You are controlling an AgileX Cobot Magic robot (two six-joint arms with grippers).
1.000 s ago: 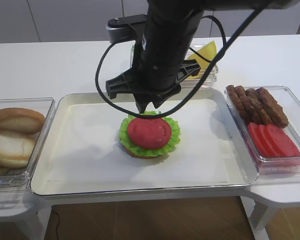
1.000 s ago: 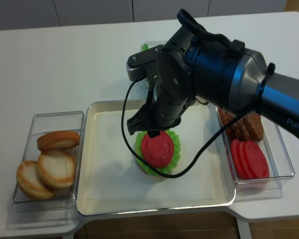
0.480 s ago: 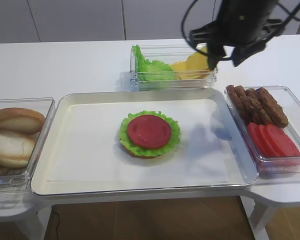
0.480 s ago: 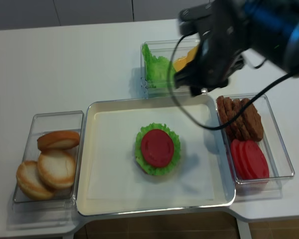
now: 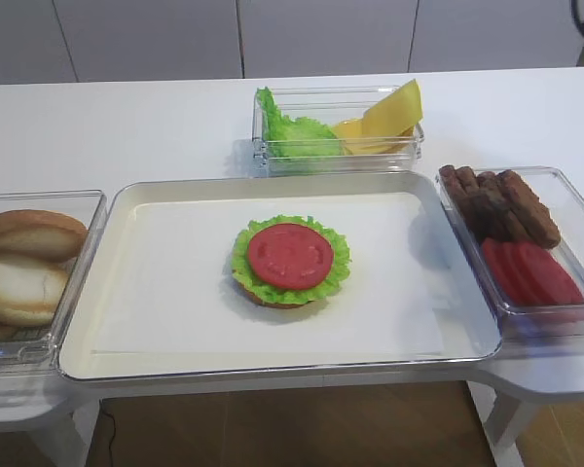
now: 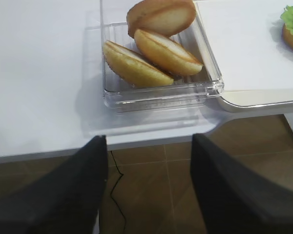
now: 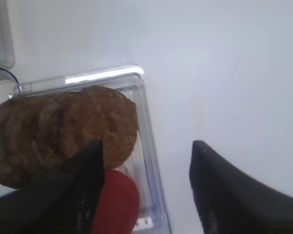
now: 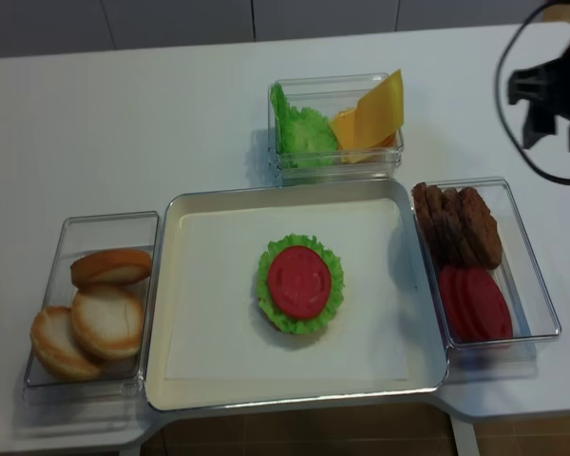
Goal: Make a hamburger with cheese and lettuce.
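Observation:
The hamburger (image 5: pixel 290 261) lies mid-tray: a brown bun base, a frilly green lettuce disc and a red round slice on top; it also shows in the realsense view (image 8: pixel 299 283). Yellow cheese slices (image 5: pixel 384 115) lean in the back container beside loose lettuce (image 5: pixel 292 134). My right gripper (image 8: pixel 556 133) is open and empty, high at the back right, over the far edge of the patty container (image 7: pixel 136 73). My left gripper (image 6: pixel 149 139) is open and empty, over the table's front edge by the bun container (image 6: pixel 161 92).
A clear container of bun halves (image 5: pixel 24 272) stands left of the white tray (image 5: pixel 127 292). A clear container on the right holds brown patties (image 5: pixel 501 199) and red round slices (image 5: pixel 530 272). The back container (image 8: pixel 334 169) stands behind the tray.
My right arm has lifted off the hamburger and swung to the back right, out of most of the view. The red slice stays on the lettuce.

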